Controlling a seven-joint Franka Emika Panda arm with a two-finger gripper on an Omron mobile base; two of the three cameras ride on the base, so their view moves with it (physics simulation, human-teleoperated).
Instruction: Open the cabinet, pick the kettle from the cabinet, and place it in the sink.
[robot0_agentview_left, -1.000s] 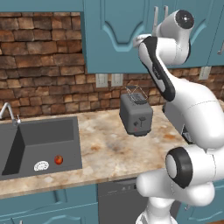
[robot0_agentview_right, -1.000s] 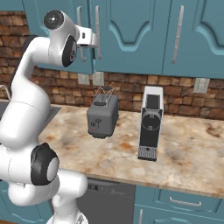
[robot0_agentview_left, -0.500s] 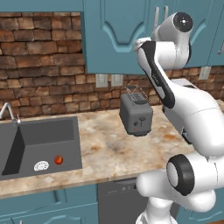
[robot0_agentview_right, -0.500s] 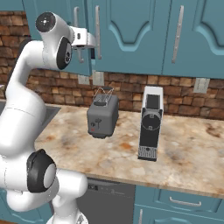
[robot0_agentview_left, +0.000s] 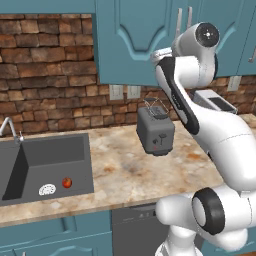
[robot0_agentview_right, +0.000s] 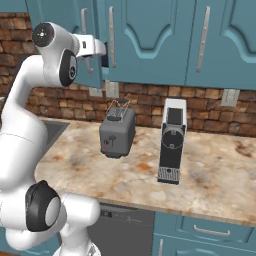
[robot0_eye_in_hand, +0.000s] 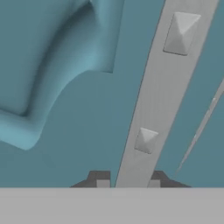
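Observation:
The teal wall cabinet has tall arched doors. In the hand view its long silver bar handle runs straight down between my two dark fingertips. My gripper is shut on that handle. In the right base view the gripper sits against the doors' meeting edge, and the left door looks slightly ajar. The kettle is hidden behind the doors. The dark grey sink lies at the counter's far left, well away from the hand.
A grey toaster stands on the marbled counter under the cabinet. A tall coffee machine stands to its right. The sink basin holds a small white item and a red one. A faucet rises at its left.
The arm's upper joints have swung a little to the left while the hand stays at the handle. The toaster and coffee machine have not moved.

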